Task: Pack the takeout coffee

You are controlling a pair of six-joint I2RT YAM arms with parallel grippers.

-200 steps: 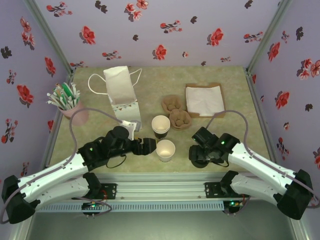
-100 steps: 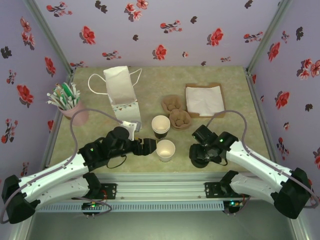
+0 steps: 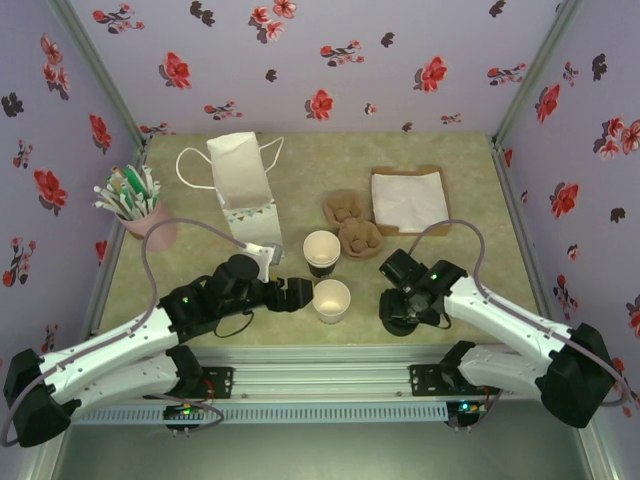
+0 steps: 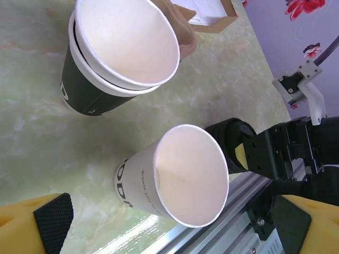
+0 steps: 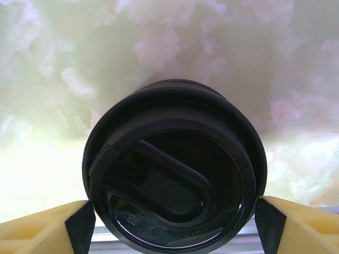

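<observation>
Standing upright at the left rear, the paper bag (image 3: 243, 195) looks set to receive the drink. The left gripper (image 3: 296, 293), jaws wide apart and empty, sits just beside the coffee cup (image 3: 331, 300), seemingly to steady it. That cup is unlidded, near the front edge, in front of the nested cups (image 3: 321, 250). Further right, the right gripper (image 3: 400, 312) straddles the stack of black lids (image 5: 172, 174), pads close against its rim; whether they press it, I cannot tell. How many lids are stacked is hidden.
</observation>
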